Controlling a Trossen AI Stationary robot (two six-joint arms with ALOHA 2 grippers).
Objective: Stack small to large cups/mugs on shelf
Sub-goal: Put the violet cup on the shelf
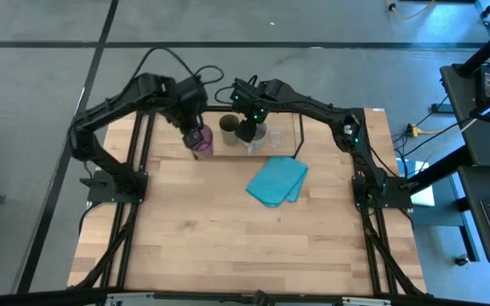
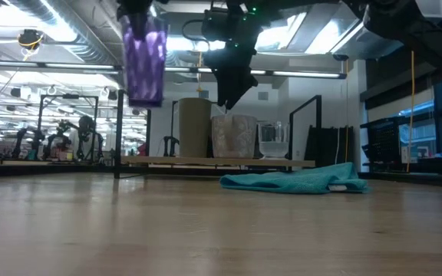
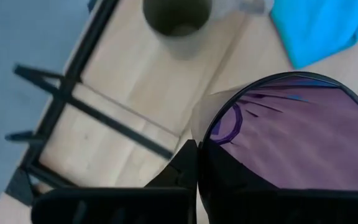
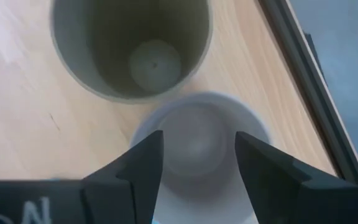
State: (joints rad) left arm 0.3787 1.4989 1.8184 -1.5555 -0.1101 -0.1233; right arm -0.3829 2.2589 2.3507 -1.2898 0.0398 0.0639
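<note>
I am holding the purple tumbler in the left hand, whose fingers are pinching the tumbler's rim, one finger inside the mouth and one outside, as the left wrist view is showing. The tumbler is hanging well above the surface, upright, its long axis running vertically and its open mouth pointing up toward the wrist camera; in the low view its base is floating clear of the wood, off to the left of the other cups. The shelf is sitting at the far edge of the surface, and on its wooden base three vessels are standing upright in a row: the olive-green cup, then the grey mug just beside it, then the clear glass. All three are opening upward. The right hand is hovering directly over the grey mug with its fingers spread apart, one on each side of the mug's mouth, and I cannot tell whether they are touching the rim. The olive-green cup's mouth is showing just beyond it in the right wrist view. A turquoise cloth is lying folded on the surface in front of the shelf.
</note>
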